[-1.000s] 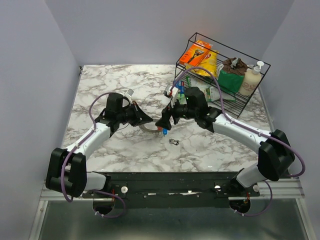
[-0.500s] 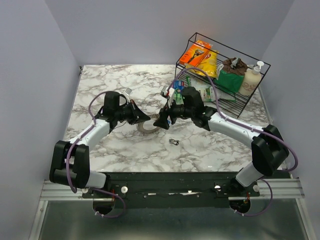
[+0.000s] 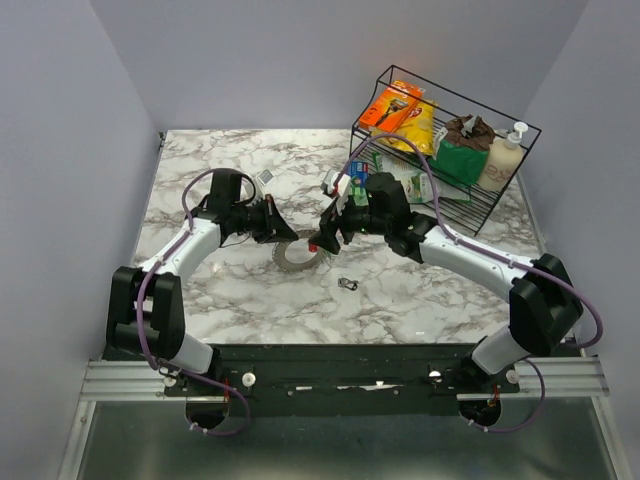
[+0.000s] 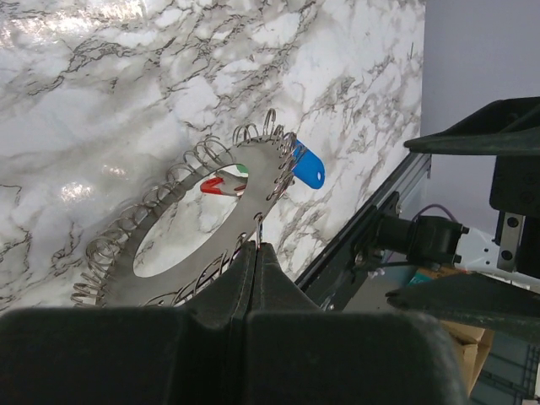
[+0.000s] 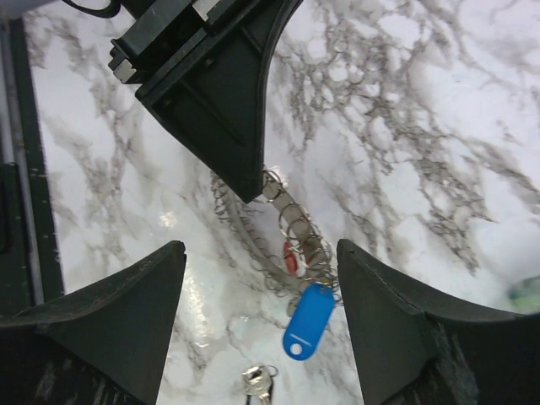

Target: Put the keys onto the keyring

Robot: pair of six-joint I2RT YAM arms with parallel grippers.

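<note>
The keyring (image 4: pixel 181 245) is a flat silver ring edged with many small wire loops, carrying a blue tag (image 4: pixel 308 169) and a red one (image 4: pixel 221 186). My left gripper (image 4: pixel 256 246) is shut on one loop at its rim and holds it tilted above the marble. From above, the keyring (image 3: pixel 295 256) hangs between my left gripper (image 3: pixel 287 237) and my right gripper (image 3: pixel 320 242). In the right wrist view my right gripper (image 5: pixel 260 253) stands open over the keyring (image 5: pixel 283 232) without touching it. Small silver keys (image 3: pixel 348 285) lie loose on the table; the same keys (image 5: pixel 260 384) show below the blue tag (image 5: pixel 308 321).
A black wire basket (image 3: pixel 520 180) at the back right holds an orange box (image 3: pixel 392 105), a yellow bag (image 3: pixel 418 128), a green packet (image 3: pixel 460 160) and a pump bottle (image 3: pixel 503 160). Grey walls stand left, right and behind the marble table (image 3: pixel 220 160).
My left gripper has barely moved with the keyring, which now shows as a fuller disc. My right gripper has shifted slightly farther and its jaws have narrowed a little.
</note>
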